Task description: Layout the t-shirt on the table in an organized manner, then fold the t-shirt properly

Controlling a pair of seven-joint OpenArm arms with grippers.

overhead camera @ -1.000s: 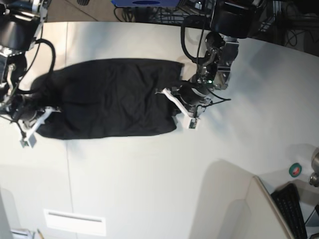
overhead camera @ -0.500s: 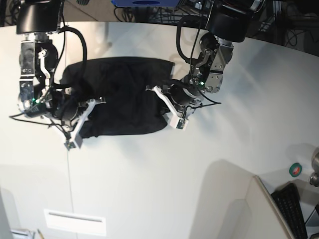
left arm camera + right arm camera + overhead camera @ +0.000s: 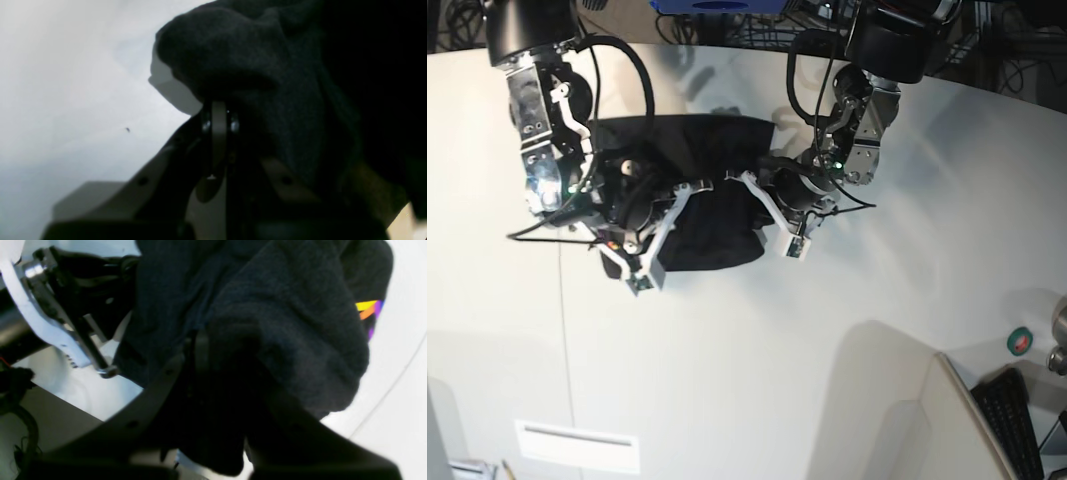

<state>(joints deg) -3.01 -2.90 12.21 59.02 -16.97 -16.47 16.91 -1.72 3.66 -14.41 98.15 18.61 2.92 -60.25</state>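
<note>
- The t-shirt (image 3: 692,190), black, sits bunched in the upper middle of the base view on the table (image 3: 757,370), about as tall as wide, its lower edge sagging toward the frame centre.
- Right gripper (image 3: 659,232) at centre-left of base view, closed down onto the shirt's left edge; its white fingers (image 3: 649,262) point down-left and the cloth is gathered over them.
- Right wrist view: the black fabric (image 3: 283,340) is draped over the pinched jaws and fills most of the frame. A bit of the rainbow print (image 3: 368,311) (yellow, orange, purple) shows at the right edge.
- The other arm's white finger (image 3: 43,323) is visible in the upper left of that same view, close by.
- Left gripper (image 3: 772,215) sits just right of centre in base view, clamped on the shirt's right edge; white finger (image 3: 789,240) angles down-right.
- Left wrist view: a thick fold of black cloth (image 3: 253,73) pokes out above the closed jaws, dark shirt mass fills the right half, pale tabletop (image 3: 66,83) on the left.
- Both grippers are near each other, with the bunched shirt between them.
- A thin seam line (image 3: 567,330) runs down the table at lower left.
- Small white rectangular plate (image 3: 577,446) at bottom left, well apart from the shirt.
- Green-ringed round object (image 3: 1020,342) and a black keyboard (image 3: 1012,420) at lower right, off the curved table edge.
</note>
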